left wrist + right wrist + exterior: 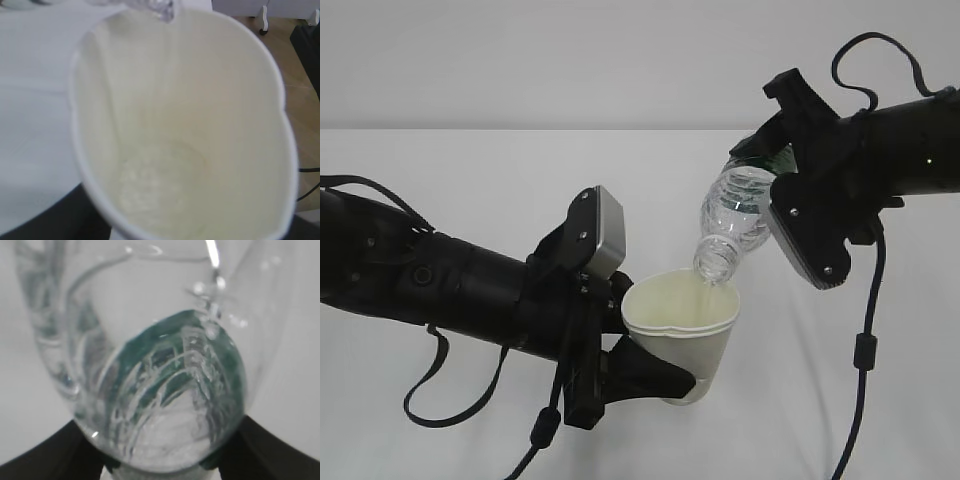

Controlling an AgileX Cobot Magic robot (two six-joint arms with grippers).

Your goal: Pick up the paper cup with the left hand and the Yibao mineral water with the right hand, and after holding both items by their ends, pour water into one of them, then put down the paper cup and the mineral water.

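Pouring step in hand. Left black gripper [655,375] clamps the small white tapered paper cup [682,330] near its base, cup squeezed out of round, off the table. Right black gripper [790,200] grips the clear ribbed plastic bottle with green label [735,215] at its bottom end, neck tipped over the rim; water pools inside [150,192]. Next, likely: tilt bottle upright, set both down.

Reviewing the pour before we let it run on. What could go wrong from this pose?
1. The left claw squeezes the paper cup low down; its rim looks pinched out of round, so more squeeze could buckle it and spill.
2. The Yibao mineral water mouth sits near the cup's rim rather than its centre, so a small drift could send water outside.
3. The right claw holds the tilted bottle near its base; it might slip.
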